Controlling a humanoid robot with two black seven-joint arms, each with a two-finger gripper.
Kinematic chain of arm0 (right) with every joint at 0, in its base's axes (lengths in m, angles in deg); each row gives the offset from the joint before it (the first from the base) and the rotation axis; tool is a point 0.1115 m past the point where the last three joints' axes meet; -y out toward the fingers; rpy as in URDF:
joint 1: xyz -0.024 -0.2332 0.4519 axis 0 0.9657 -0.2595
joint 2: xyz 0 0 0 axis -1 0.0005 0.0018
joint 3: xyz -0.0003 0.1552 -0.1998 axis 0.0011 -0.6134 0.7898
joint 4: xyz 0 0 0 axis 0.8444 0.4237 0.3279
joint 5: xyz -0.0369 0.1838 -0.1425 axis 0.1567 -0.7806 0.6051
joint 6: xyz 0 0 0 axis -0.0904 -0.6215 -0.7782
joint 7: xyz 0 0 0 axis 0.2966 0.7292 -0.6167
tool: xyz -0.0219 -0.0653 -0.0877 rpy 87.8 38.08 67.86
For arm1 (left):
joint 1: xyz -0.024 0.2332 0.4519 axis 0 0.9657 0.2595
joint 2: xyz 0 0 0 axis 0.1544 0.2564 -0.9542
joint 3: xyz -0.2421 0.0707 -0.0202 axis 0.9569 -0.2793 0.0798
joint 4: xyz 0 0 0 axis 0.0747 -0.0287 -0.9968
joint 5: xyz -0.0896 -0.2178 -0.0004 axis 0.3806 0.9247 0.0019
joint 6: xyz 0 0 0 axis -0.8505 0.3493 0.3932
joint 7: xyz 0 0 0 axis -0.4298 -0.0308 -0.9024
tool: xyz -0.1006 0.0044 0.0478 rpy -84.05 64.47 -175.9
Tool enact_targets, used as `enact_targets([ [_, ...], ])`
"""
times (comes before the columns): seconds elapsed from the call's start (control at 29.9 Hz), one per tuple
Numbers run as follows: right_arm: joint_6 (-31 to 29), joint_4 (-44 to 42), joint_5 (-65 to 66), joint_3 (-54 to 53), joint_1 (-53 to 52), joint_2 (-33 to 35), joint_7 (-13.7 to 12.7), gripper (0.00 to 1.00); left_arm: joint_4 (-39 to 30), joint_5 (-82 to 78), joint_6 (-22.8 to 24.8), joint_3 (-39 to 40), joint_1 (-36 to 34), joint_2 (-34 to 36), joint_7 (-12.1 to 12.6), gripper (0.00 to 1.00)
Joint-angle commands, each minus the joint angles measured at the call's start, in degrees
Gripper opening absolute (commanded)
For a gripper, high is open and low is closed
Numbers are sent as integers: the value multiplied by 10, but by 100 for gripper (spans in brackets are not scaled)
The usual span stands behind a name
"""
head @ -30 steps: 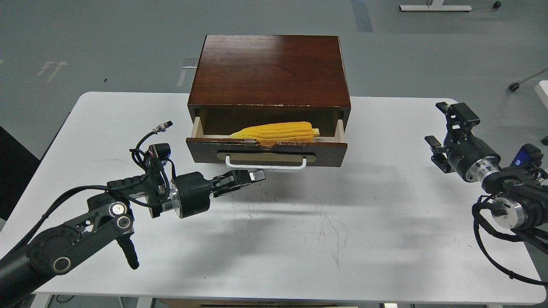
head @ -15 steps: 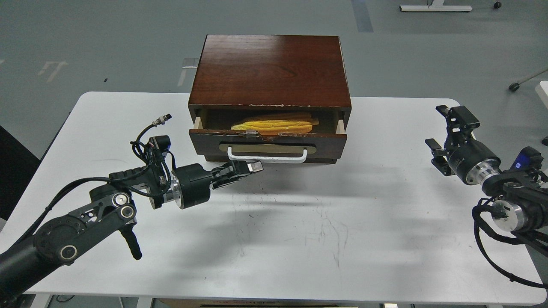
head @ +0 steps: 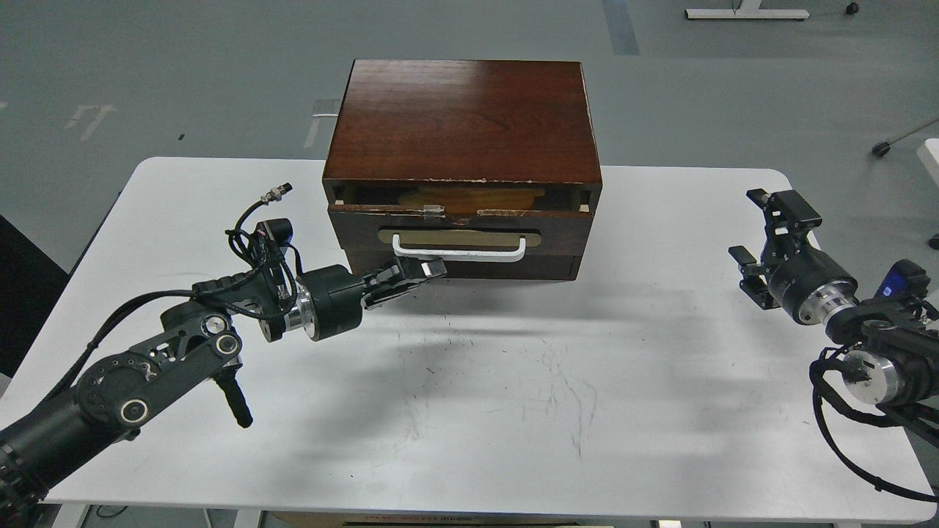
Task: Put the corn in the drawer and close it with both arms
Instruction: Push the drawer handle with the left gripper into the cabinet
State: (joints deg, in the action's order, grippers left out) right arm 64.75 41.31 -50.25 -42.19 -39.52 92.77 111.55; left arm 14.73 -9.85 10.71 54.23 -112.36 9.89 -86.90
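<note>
Head view: drawer (head: 462,233) nearly shut in its dark wooden cabinet (head: 461,121), only a thin slit left under the chipped top edge. Corn (head: 469,198) sits inside that slit, in shadow, only a dim yellowish strip showing, up and slightly right of my left claw (head: 425,273). My left claw has its fingers pinched narrow with nothing between them, tips pressed at or just under the front panel, directly below the left end of the white bar handle (head: 460,248); I can't tell if it touches the handle itself. Beige oval plate (head: 460,237) lies behind the handle, above the claw. My right claw (head: 766,238) is well apart to the right of the cabinet, over the white table (head: 469,381), fingers spread wide, holding nothing, pointing up and away from me.
</note>
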Motion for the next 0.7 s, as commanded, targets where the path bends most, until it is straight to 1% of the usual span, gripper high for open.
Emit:
enact_targets([
  [0.0, 0, 0, 0, 0, 1, 0, 0, 100, 10, 13, -1, 0, -8, -1, 0, 0],
  [0.67, 1, 0, 0, 0, 6, 0, 0, 100, 60, 15, -7, 1, -23, -15, -2, 0],
])
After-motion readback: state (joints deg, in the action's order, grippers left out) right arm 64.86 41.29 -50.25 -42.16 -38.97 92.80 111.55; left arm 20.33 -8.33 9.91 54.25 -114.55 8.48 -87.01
